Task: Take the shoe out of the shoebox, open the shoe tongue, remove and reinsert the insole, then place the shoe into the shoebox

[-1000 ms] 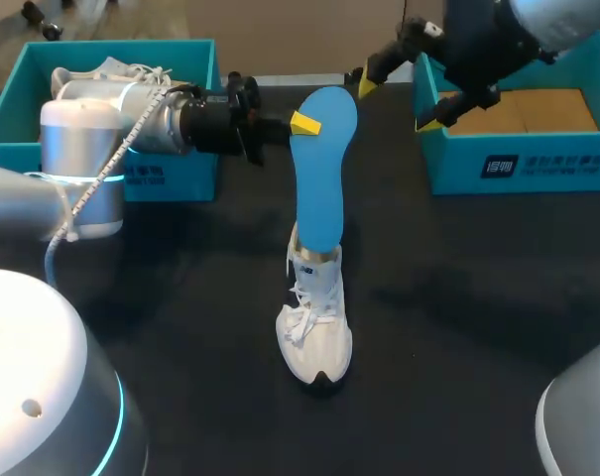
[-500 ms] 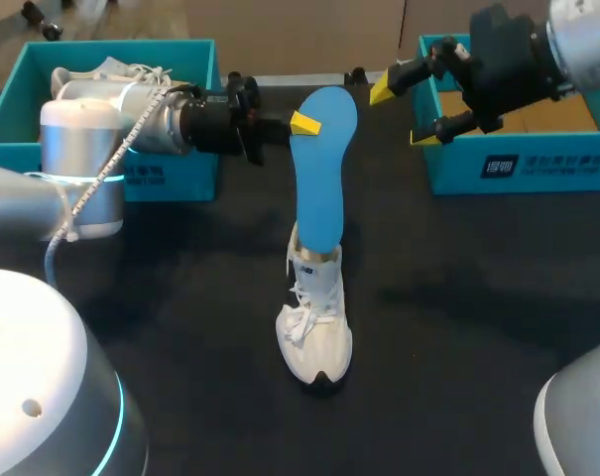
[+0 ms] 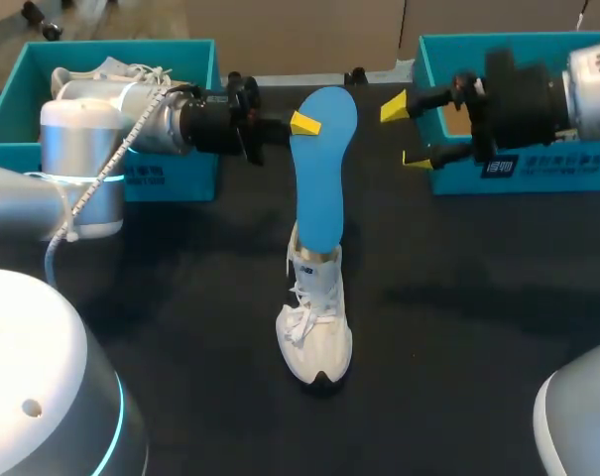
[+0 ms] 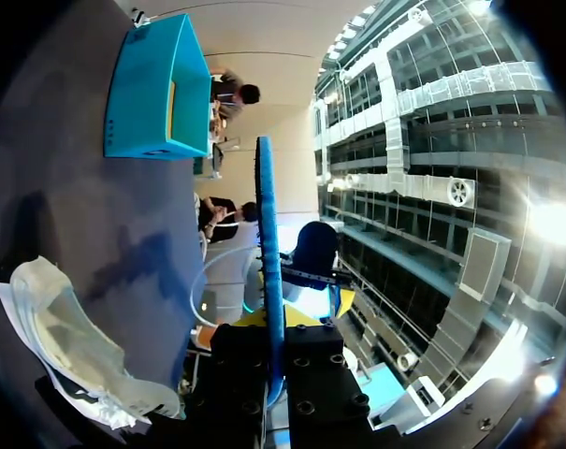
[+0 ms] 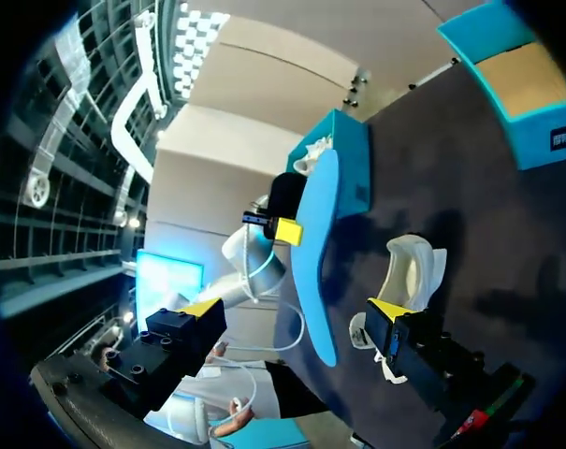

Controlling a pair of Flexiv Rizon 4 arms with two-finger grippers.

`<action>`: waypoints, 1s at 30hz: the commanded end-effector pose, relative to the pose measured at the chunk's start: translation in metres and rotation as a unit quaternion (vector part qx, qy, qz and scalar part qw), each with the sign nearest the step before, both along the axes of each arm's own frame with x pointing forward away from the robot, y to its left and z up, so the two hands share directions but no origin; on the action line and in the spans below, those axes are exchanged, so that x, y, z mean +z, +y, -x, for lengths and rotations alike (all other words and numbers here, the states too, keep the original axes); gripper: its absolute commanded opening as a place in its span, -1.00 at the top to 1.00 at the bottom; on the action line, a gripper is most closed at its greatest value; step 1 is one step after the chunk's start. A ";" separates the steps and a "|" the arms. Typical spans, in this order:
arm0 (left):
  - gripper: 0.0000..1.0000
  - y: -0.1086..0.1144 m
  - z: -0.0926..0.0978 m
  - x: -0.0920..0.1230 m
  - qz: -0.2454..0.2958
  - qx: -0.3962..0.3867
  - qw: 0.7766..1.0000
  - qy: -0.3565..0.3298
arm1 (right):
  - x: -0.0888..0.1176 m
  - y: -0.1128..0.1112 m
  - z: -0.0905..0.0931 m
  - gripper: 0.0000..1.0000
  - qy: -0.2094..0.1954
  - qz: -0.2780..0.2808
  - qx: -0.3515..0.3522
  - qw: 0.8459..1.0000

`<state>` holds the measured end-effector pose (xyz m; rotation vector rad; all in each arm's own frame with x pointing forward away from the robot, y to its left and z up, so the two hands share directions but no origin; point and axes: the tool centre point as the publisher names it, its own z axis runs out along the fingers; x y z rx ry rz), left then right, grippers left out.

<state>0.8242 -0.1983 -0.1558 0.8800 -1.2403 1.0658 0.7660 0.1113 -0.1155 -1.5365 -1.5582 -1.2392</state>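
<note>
A white shoe (image 3: 314, 322) stands on the black table, toe toward me. A blue insole (image 3: 322, 169) rises upright from its opening. My left gripper (image 3: 301, 124) is shut on the insole's upper edge, coming in from the left. In the left wrist view the insole (image 4: 267, 262) shows edge-on between the fingers, with the shoe (image 4: 67, 346) below. My right gripper (image 3: 405, 133) hangs open to the right of the insole, apart from it. In the right wrist view the insole (image 5: 315, 253) and the shoe (image 5: 409, 271) lie ahead of the open right gripper (image 5: 295, 309).
A teal shoebox (image 3: 12, 94) at the back left holds another white shoe (image 3: 111, 71), behind my left arm. A second teal shoebox (image 3: 538, 164) with a brown floor stands at the back right, right behind my right gripper.
My right gripper has come down and toward me along the right box's left corner, turning to face the insole. The left gripper, insole and shoe have not moved.
</note>
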 end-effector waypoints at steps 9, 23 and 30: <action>1.00 0.000 0.000 0.000 -0.001 0.000 1.000 0.000 | -0.018 0.000 -0.005 -1.00 -0.002 -0.065 0.006 0.998; 1.00 0.000 0.000 0.000 -0.001 0.000 1.000 0.000 | -0.027 -0.002 -0.013 -1.00 -0.002 -0.087 0.007 0.996; 1.00 0.000 0.000 0.000 -0.001 0.000 1.000 0.000 | -0.028 -0.003 -0.016 -1.00 0.006 -0.086 -0.002 0.996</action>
